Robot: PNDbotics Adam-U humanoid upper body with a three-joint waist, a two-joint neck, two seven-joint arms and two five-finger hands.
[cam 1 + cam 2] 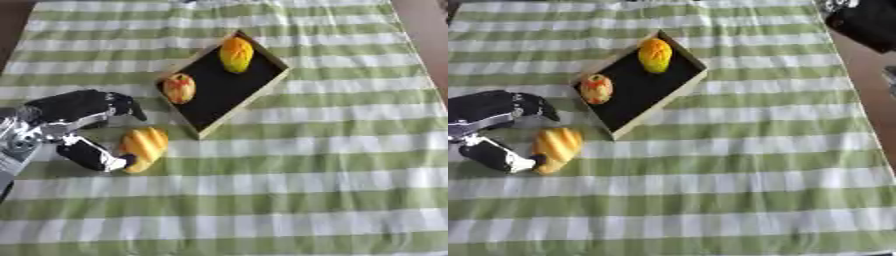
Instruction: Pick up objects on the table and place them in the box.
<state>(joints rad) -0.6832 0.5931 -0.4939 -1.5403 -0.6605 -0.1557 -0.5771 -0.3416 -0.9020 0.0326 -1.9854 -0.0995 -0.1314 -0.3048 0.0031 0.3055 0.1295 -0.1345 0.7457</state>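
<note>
Green-and-white striped tablecloth (289, 200) covers the table, bare of objects but for the bread on the near side of the box. Landmark is the box (260, 91), a shallow tray with pale wooden rim and black floor, lying askew at centre-left. Nearest task thing: yellow ridged bread-like item (143, 147), on the cloth just near-left of the box's near corner, apart from the rim. Left hand (83, 117) comes in from the left of the box, spread around that bread: thumb tip touches the bread's near-left end, fingers arch over the cloth on its far-left side, tips pointing toward the box and not closed on the bread. So hand is spread, not clenched, nothing lifted. Silver wrist section shows at the left edge. Inside the box: round orange-red fruit (179, 88) at its left corner, against the rim; farther in, yellow-orange oval fruit (236, 54) at the far corner. Right hand shows at the top right corner of the right eye's view. Far right of the box, cloth ends at brown table edge (429, 35).
</note>
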